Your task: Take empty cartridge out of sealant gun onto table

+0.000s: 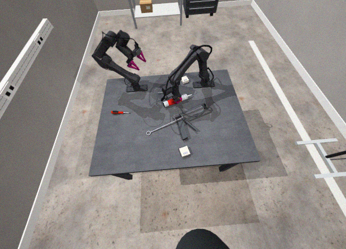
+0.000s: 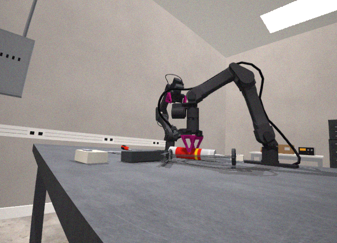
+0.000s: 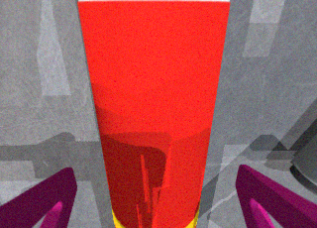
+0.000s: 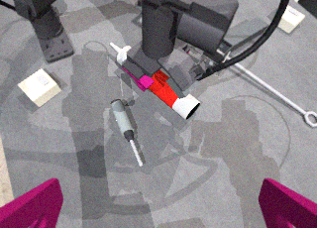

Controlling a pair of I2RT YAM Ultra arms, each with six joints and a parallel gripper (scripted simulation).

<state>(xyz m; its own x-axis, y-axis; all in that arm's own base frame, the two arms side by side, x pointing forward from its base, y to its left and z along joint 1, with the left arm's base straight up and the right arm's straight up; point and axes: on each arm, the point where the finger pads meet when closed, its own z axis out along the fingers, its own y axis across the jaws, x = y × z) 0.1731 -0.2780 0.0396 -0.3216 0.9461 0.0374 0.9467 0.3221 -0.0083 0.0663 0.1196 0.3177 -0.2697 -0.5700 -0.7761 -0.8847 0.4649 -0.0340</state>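
The red and white cartridge (image 1: 168, 102) (image 2: 180, 152) (image 3: 158, 64) (image 4: 165, 91) lies on its side on the table (image 1: 125, 151) (image 2: 163, 202), beside the gun and apart from it. My left gripper (image 1: 177, 100) (image 2: 189, 151) (image 3: 156, 175) is open, with a finger on each side of the cartridge and a gap to both. The sealant gun (image 1: 183, 130) (image 2: 141, 156) (image 4: 267, 85) lies on the table with its rod drawn out and its cradle empty. My right gripper (image 1: 142, 65) (image 2: 177, 100) (image 4: 160, 188) is open and empty, raised high beyond the table's back edge.
A red screwdriver (image 1: 117, 112) (image 2: 125, 147) lies at the table's left in the top view. A grey-handled tool (image 4: 123, 119) lies near the cartridge. One white box (image 1: 184, 151) (image 2: 91, 156) is near the front edge, another white box (image 1: 185, 79) (image 4: 40, 87) between the arm bases.
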